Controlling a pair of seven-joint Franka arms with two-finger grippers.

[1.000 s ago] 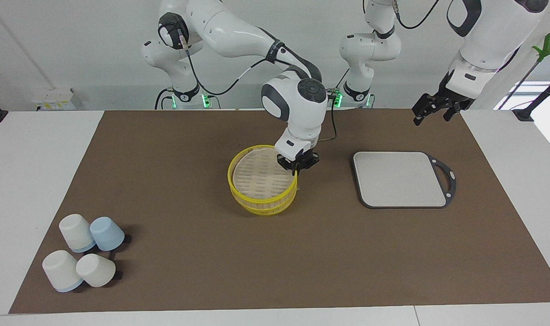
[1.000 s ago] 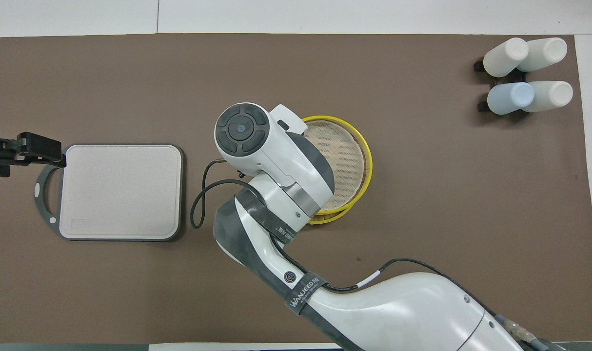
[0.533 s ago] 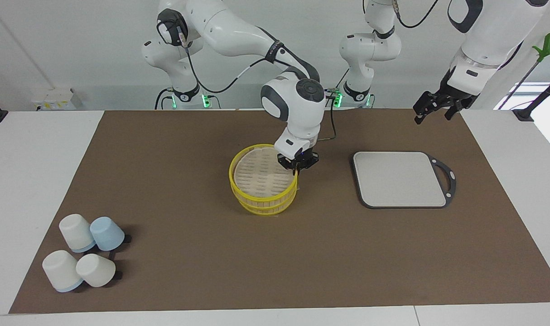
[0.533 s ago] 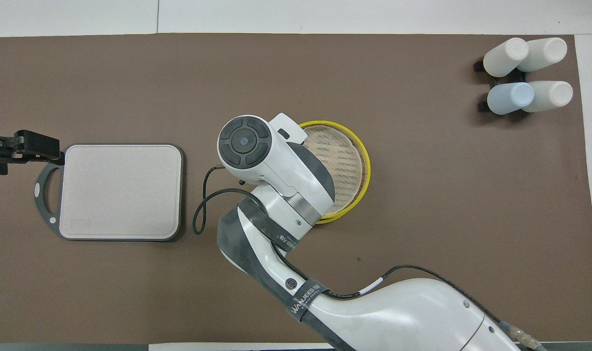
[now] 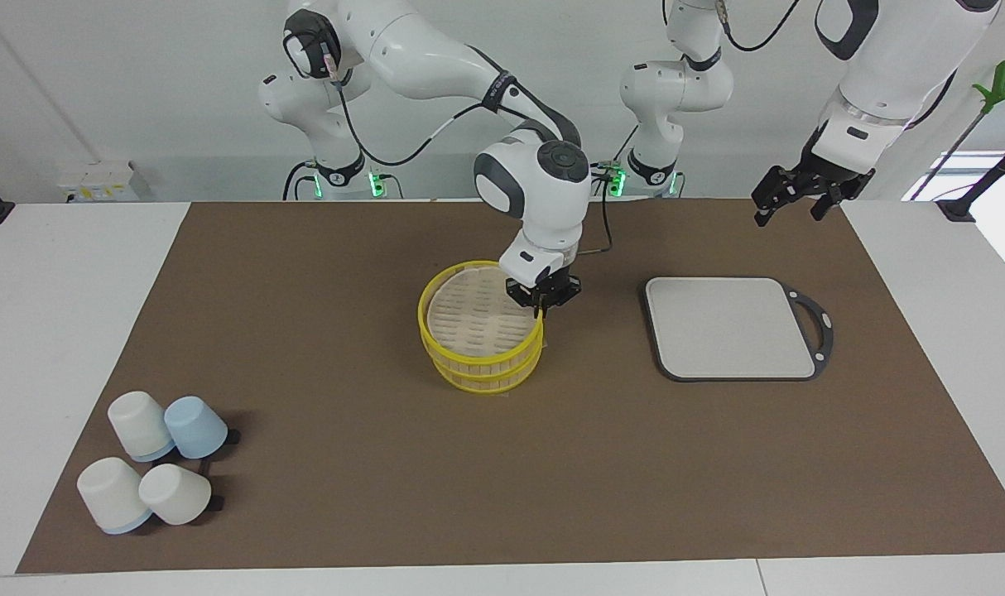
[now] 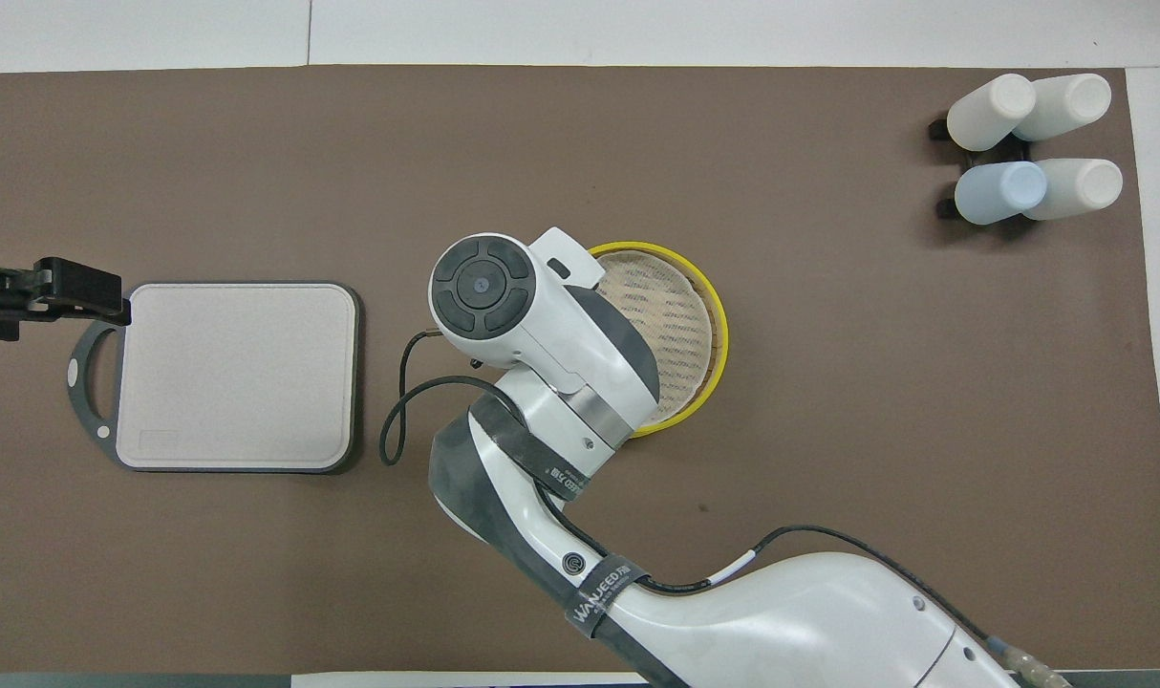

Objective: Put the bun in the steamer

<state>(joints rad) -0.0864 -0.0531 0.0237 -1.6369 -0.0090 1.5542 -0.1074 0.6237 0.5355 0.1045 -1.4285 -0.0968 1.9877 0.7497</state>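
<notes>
The steamer (image 5: 425,319) stands mid-table on the brown mat as two stacked yellow tiers, with the slatted tan base of the upper one showing. My right gripper (image 5: 541,309) is shut on the upper tier's rim, on the side toward the grey board. In the overhead view the right arm's wrist covers that gripper and part of the steamer (image 6: 719,330). No bun shows in either view. My left gripper (image 5: 788,199) hangs open in the air over the mat's edge at the left arm's end, also seen as the left gripper (image 6: 50,291) beside the board's handle.
A grey rectangular board (image 5: 730,327) with a dark looped handle lies between the steamer and the left arm's end; the same board (image 6: 236,373) shows from overhead. Several white and blue cups (image 5: 151,459) lie clustered at the mat corner farthest from the robots, at the right arm's end.
The upper tier, already on the lower one but slightly offset earlier, now sits squarely on it, nudged into place by the right gripper. The left gripper rose slightly.
</notes>
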